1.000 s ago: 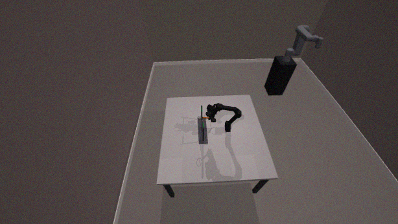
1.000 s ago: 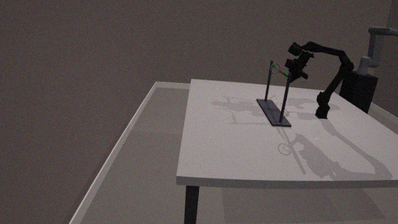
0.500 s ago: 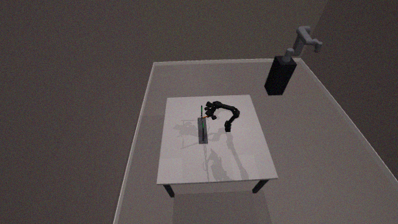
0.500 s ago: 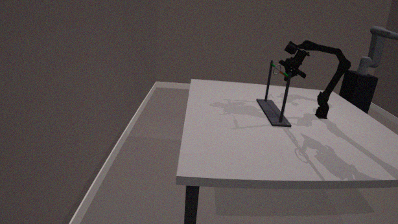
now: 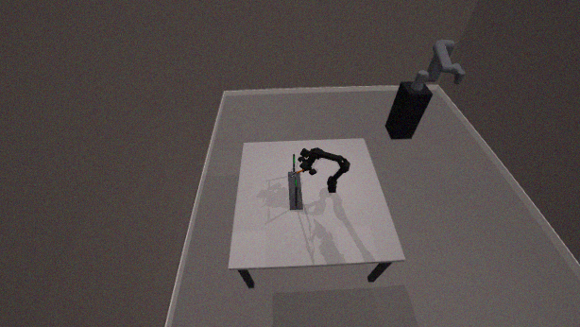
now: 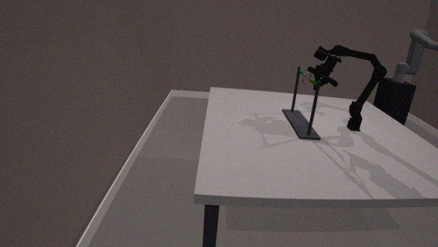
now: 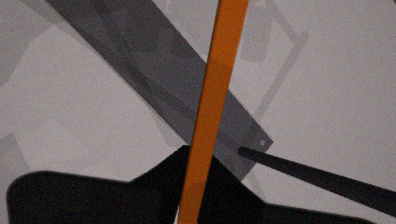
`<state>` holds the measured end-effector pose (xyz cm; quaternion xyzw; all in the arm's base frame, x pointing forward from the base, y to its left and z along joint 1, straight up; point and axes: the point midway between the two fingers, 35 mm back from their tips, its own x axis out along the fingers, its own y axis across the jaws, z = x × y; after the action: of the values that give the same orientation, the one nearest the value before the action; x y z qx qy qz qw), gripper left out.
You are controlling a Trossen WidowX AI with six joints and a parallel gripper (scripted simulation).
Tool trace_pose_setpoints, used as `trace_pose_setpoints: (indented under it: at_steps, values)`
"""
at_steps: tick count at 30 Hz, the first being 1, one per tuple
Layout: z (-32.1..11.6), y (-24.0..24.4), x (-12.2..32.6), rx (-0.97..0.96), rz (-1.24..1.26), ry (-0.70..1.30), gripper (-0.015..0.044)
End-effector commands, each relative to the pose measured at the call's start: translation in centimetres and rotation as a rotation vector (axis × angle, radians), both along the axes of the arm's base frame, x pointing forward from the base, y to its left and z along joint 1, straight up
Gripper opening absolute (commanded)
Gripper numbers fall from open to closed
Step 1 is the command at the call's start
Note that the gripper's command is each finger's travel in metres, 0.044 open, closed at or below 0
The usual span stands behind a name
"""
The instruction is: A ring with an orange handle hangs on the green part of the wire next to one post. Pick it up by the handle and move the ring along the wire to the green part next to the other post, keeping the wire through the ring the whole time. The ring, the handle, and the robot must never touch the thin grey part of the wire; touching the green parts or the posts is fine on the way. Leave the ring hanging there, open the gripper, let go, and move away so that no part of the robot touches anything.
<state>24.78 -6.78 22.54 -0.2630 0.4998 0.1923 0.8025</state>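
Note:
My gripper (image 5: 305,170) (image 6: 317,83) (image 7: 193,153) is shut on the orange handle (image 5: 300,171) (image 7: 214,95), which runs up through the wrist view between the black fingers. The thin pale ring at the handle's far end shows in the exterior view between the far green part (image 6: 301,72) and the near green part (image 6: 314,82) of the wire. It is too small to tell whether the wire passes through it or touches it. The far post (image 6: 295,93) and near post (image 6: 313,112) (image 7: 325,176) stand upright. The ring is not visible in the wrist view.
The posts stand on a dark base plate (image 6: 301,125) (image 7: 232,132) on the white table (image 5: 264,236) (image 6: 242,171). The arm reaches over from the right side of the plate. A grey arm on a black pedestal (image 5: 408,113) (image 6: 396,103) stands beyond the table.

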Motion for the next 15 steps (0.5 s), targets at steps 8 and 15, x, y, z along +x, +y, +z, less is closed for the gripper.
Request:
trace_pose_setpoints:
  at_steps: [8, 15]
  values:
    - [-1.3, 2.2, -1.1, 0.084, -0.095, -0.068, -0.0150]
    - [-2.7, 3.9, -1.2, 0.166, -0.170, -0.153, -0.0150]
